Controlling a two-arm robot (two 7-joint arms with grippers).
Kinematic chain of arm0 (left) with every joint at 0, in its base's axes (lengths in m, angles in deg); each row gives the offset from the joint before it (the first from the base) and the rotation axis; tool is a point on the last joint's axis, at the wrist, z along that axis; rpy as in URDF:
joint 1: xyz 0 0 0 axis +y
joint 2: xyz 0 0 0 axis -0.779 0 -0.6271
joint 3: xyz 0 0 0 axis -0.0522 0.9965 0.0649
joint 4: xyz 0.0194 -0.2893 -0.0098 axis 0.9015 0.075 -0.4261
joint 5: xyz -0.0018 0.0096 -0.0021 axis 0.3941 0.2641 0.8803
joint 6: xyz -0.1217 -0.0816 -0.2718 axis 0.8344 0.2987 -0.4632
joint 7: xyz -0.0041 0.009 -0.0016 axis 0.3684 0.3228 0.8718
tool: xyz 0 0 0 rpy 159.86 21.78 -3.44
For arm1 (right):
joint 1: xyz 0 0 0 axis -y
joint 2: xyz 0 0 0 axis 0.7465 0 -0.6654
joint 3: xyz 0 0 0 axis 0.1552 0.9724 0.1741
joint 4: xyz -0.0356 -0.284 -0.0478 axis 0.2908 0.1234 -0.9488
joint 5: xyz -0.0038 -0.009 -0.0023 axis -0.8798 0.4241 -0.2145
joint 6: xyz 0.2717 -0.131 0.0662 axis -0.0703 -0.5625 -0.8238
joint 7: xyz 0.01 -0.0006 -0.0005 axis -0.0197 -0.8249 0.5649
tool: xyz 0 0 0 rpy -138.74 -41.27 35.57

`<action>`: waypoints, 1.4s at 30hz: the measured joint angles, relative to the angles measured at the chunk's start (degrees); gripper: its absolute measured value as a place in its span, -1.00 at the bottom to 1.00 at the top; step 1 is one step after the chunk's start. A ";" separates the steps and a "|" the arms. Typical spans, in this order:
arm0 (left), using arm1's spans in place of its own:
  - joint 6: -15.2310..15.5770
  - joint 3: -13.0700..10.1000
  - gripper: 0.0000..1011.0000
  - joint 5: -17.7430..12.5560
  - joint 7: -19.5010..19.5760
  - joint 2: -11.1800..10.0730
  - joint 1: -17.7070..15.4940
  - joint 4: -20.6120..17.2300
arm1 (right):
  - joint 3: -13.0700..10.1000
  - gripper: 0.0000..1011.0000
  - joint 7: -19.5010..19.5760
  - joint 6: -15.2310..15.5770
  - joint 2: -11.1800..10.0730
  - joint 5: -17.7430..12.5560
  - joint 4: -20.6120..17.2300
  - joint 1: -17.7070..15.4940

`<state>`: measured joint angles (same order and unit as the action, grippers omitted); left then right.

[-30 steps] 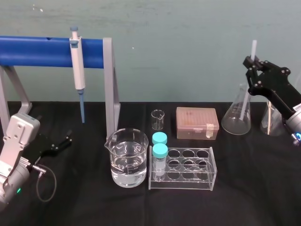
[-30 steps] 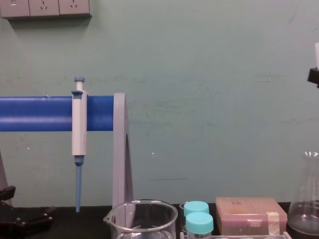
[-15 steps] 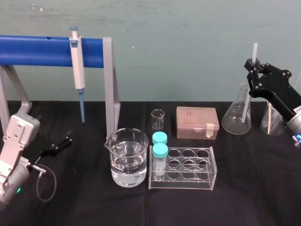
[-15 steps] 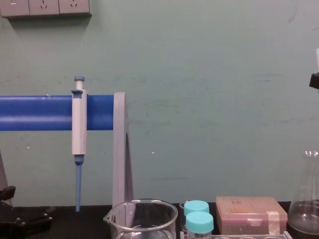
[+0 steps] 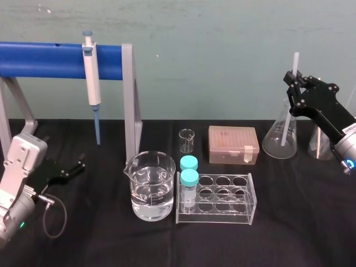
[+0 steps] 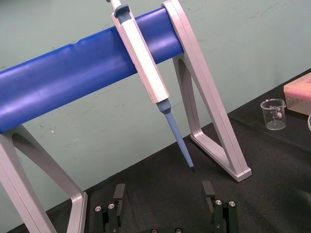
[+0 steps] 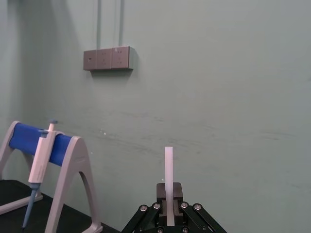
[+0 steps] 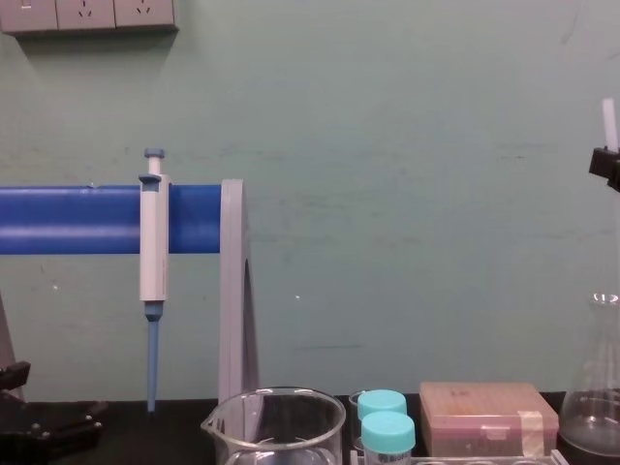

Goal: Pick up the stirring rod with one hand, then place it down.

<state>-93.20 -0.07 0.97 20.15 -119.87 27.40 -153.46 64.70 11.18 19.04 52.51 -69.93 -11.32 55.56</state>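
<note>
The stirring rod [image 5: 295, 62] is a thin whitish stick standing nearly upright at the far right. My right gripper [image 5: 293, 83] is shut on its upper part. Its lower part hangs down in front of a clear conical flask [image 5: 273, 146]. In the right wrist view the rod [image 7: 168, 179] sticks out from between the closed jaws of the right gripper [image 7: 169, 216]. The chest view catches the rod's top [image 8: 608, 123] at the right edge. My left gripper [image 5: 67, 169] rests low on the black table at the left, open and holding nothing, its fingers [image 6: 116, 204] spread wide.
A white-and-blue pipette [image 5: 92, 78] hangs on the blue bar [image 5: 44, 60] of a grey stand. In the middle are a water beaker [image 5: 149, 186], a clear tube rack [image 5: 222, 200] with two teal-capped vials [image 5: 189, 178], a small beaker [image 5: 187, 141] and a pink tip box [image 5: 233, 144]. A second flask [image 5: 321, 143] stands far right.
My right gripper has shifted a little left and down with the rod in it. The left arm has not moved.
</note>
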 joint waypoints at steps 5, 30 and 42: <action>0.00 0.00 0.98 0.00 0.00 0.00 0.00 0.00 | 0.29 -0.86 -0.39 0.28 0.10 0.00 0.16 0.23; 0.00 0.00 0.98 0.00 0.00 0.00 0.00 0.00 | 1.08 -0.86 -1.11 0.67 -0.13 -0.51 0.66 0.70; 0.00 0.00 0.98 0.00 0.00 0.00 0.00 0.00 | 1.38 -0.86 -1.39 0.81 -0.29 -0.77 0.80 0.90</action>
<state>-93.20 -0.07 0.97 20.15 -119.86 27.40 -153.46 66.08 9.80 19.84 52.22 -70.71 -10.52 56.46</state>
